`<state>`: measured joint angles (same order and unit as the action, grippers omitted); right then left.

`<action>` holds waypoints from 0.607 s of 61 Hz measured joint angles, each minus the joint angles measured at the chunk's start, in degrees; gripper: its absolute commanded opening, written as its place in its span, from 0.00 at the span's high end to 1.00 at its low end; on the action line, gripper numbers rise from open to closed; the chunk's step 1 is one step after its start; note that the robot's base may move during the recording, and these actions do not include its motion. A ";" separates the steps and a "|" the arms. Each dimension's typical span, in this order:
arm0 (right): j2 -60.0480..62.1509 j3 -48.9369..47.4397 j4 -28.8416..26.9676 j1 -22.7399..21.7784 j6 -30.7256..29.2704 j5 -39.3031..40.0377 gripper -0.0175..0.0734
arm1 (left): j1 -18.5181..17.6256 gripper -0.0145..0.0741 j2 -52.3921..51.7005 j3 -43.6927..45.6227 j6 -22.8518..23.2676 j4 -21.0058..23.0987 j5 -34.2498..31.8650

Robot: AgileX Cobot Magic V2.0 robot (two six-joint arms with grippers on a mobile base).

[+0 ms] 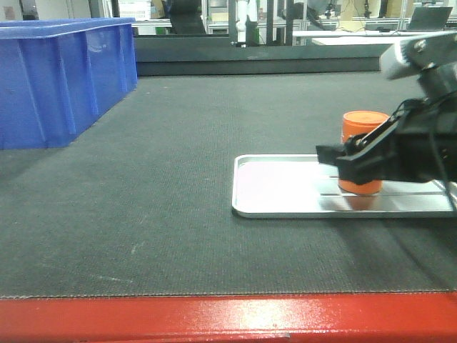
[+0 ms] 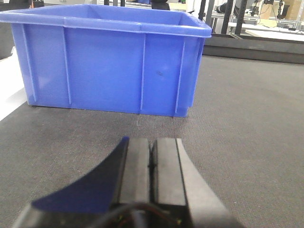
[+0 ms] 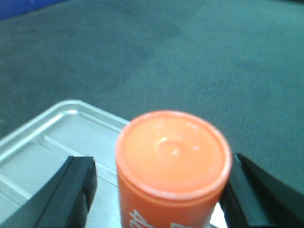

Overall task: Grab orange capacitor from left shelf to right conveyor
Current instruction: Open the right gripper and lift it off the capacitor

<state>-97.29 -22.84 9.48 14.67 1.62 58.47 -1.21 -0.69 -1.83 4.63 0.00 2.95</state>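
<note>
You're nearly finished: the orange capacitor (image 3: pixel 172 164) stands upright on the silver tray (image 1: pixel 285 204) atop the right conveyor (image 1: pixel 164 193), the right pincer (image 3: pixel 156 194) apart around it, awaiting withdrawal, the left pincer (image 2: pixel 152 164) together.

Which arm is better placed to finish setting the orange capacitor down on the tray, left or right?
Right. The right tool straddles the upright orange capacitor on the silver tray, one finger apart from it. The left tool is closed, facing the blue bin.
</note>
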 measured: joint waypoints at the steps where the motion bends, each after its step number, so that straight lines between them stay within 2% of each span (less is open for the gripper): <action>1: 0.52 0.17 0.00 0.00 0.00 -0.24 0.14 | 0.00 0.95 0.00 0.00 0.00 0.00 0.00; 8: 6.69 1.22 0.16 0.00 0.87 -4.06 0.14 | 0.00 0.95 0.00 0.00 0.00 0.00 0.00; 17: 16.15 1.34 0.46 0.00 5.12 -11.37 0.14 | 0.00 0.95 0.00 0.00 0.00 0.00 0.00; 21: 21.05 1.34 0.73 0.00 7.00 -14.55 0.19 | 0.00 0.95 0.00 0.00 0.00 0.00 0.00; 26: 27.22 1.38 0.84 0.00 9.10 -19.59 0.32 | 0.00 0.95 0.00 0.00 0.00 0.00 0.00; 31: 34.07 1.47 0.84 0.00 10.42 -26.67 0.52 | 0.00 0.95 0.00 0.00 0.00 0.00 0.00; 37: 42.06 1.76 0.94 0.00 10.66 -34.32 0.71 | 0.00 0.95 0.00 0.00 0.00 0.00 0.00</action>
<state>-55.23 -21.08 10.42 14.67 12.28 24.15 -1.21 -0.69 -1.83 4.63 0.00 2.95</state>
